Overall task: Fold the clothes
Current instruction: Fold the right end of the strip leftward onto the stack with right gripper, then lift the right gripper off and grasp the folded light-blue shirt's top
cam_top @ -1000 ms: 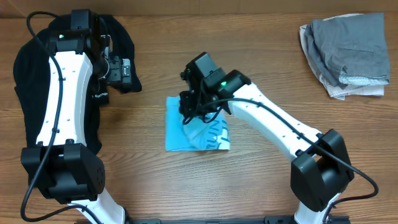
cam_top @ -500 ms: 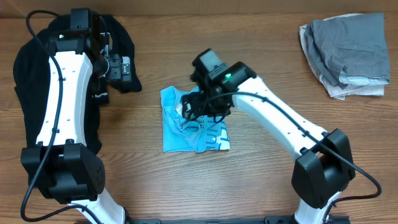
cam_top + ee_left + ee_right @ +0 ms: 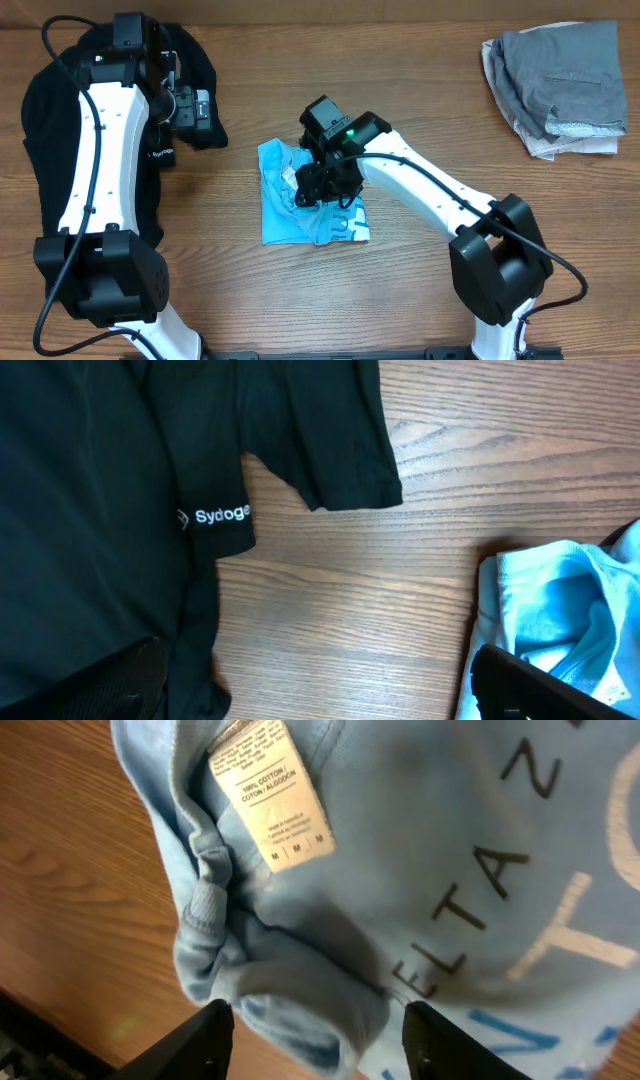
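Wooden table [image 3: 420, 100] all round, seen from above with 12 o'clock at the far edge. At its centre lies the T-shirt [image 3: 285, 215], light blue and rumpled into a rough bundle, its collar end toward 10 o'clock and white lettering showing at its 5 o'clock corner.

The right gripper [image 3: 315, 190] hovers over the T-shirt's upper part, its arm running off toward 4 o'clock. From its own camera the two fingers stand apart with a bulge of blue cloth below them. Just above them the white tag [image 3: 270, 805] lies flat at the neckline, and the lettering [image 3: 480, 890] runs off toward 3 o'clock.

At 10 o'clock the black shirt [image 3: 40, 120] is spread out, mostly under the left arm. The left gripper [image 3: 200, 115] hangs over that shirt's 3 o'clock edge with its jaws wide apart and nothing between them. Its camera shows a sleeve with a small white logo [image 3: 215, 516], bare wood beside it, and the blue bundle at 4 o'clock.

A grey pile [image 3: 560, 80] of folded clothes sits at 2 o'clock, well apart from both arms.
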`<state>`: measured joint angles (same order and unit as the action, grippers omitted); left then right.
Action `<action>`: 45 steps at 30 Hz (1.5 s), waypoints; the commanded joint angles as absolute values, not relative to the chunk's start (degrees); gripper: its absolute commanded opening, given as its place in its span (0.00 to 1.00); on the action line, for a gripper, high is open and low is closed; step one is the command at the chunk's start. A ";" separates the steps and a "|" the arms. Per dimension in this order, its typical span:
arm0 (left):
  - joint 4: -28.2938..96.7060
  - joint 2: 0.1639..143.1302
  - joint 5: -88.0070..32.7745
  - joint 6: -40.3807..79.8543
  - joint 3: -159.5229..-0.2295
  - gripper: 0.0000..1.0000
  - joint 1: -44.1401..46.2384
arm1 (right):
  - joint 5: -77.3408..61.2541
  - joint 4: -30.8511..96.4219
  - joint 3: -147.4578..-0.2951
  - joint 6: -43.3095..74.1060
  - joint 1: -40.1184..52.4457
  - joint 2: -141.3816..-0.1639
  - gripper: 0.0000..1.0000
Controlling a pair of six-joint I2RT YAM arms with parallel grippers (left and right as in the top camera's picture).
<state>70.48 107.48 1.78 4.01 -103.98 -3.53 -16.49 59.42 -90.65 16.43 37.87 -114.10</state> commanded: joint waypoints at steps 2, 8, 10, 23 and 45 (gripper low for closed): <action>70.08 108.27 1.93 2.76 -105.14 1.00 -3.86 | -16.58 58.59 -90.00 16.29 38.20 -115.87 0.35; 69.82 108.27 1.93 2.76 -105.14 1.00 -3.86 | -23.73 58.61 -90.02 16.29 39.33 -115.85 0.04; 69.67 108.27 1.93 2.76 -105.14 1.00 -3.86 | -24.80 58.63 -90.02 16.29 40.73 -115.85 0.04; 68.47 108.27 1.93 2.76 -105.14 1.00 -3.86 | -24.97 62.39 -92.12 15.81 46.76 -115.33 0.57; 67.55 108.29 1.89 3.01 -105.14 1.00 -3.86 | -16.47 66.94 -93.71 11.55 30.00 -121.32 0.80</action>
<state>67.70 107.55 1.78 4.01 -103.98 -3.53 -17.15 65.95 -92.64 11.97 33.10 -121.40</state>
